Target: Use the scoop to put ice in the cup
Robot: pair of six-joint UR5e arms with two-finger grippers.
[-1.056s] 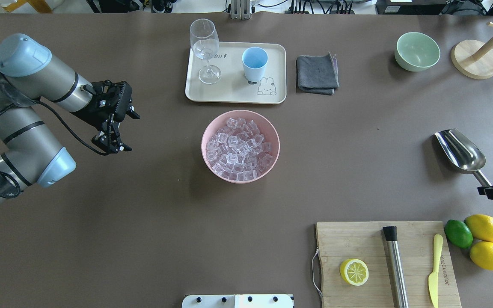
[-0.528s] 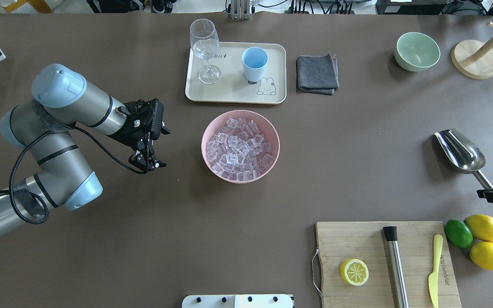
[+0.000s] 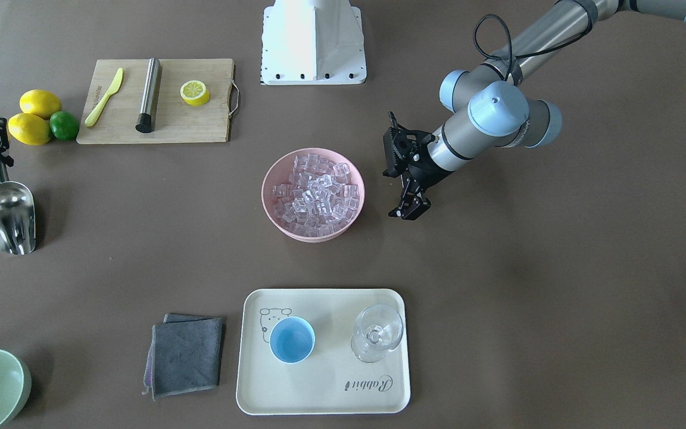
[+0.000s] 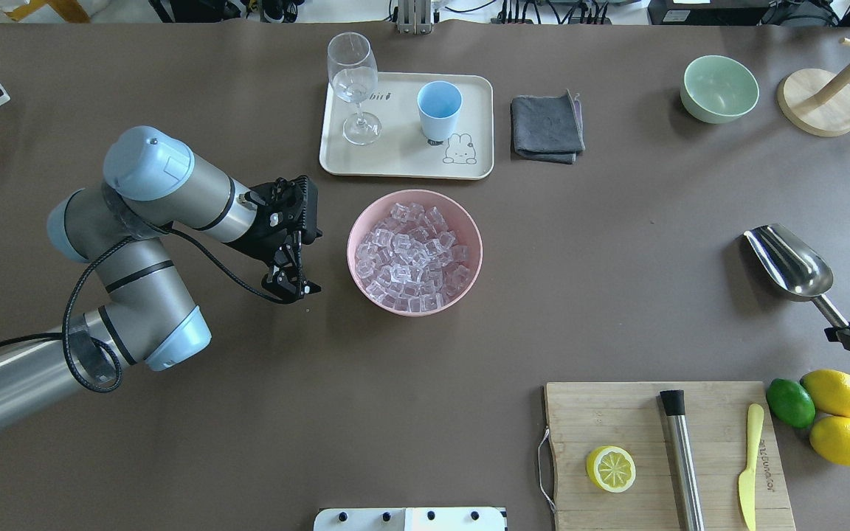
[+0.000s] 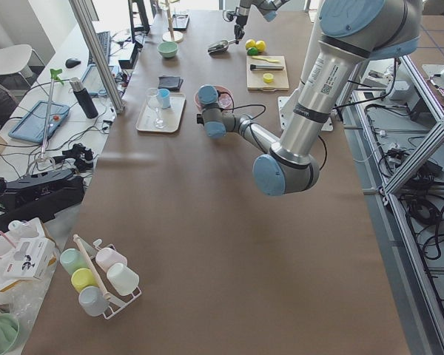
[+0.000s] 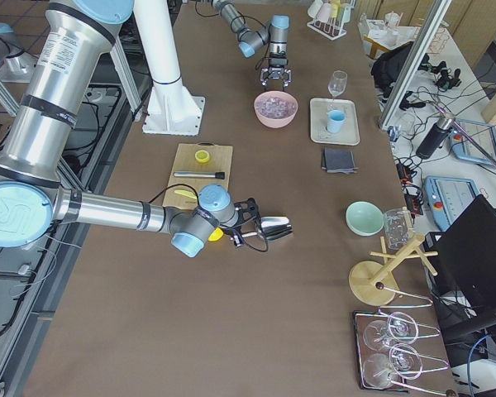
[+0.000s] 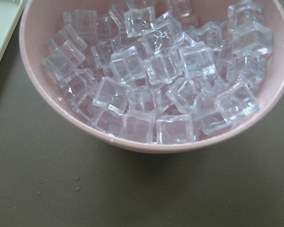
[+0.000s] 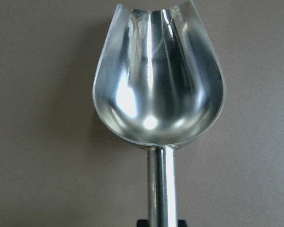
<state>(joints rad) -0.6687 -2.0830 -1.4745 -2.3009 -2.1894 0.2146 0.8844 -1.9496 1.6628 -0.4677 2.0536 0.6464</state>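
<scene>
The ice is a heap of clear cubes in a pink bowl at mid-table; it fills the upper part of the left wrist view. The light-blue cup stands upright and empty on a cream tray beyond the bowl. The steel scoop lies at the right, trough up and empty. My right gripper is shut on its rod handle. My left gripper is open and empty, pointing down just left of the bowl.
A stemmed glass shares the tray. A grey cloth, a green bowl and a wooden stand lie at the back right. A cutting board with a lemon half, steel cylinder and knife sits front right, beside lemons.
My left arm has swung right, bringing its gripper from the table's left up beside the pink bowl. My right gripper has closed on the scoop's handle.
</scene>
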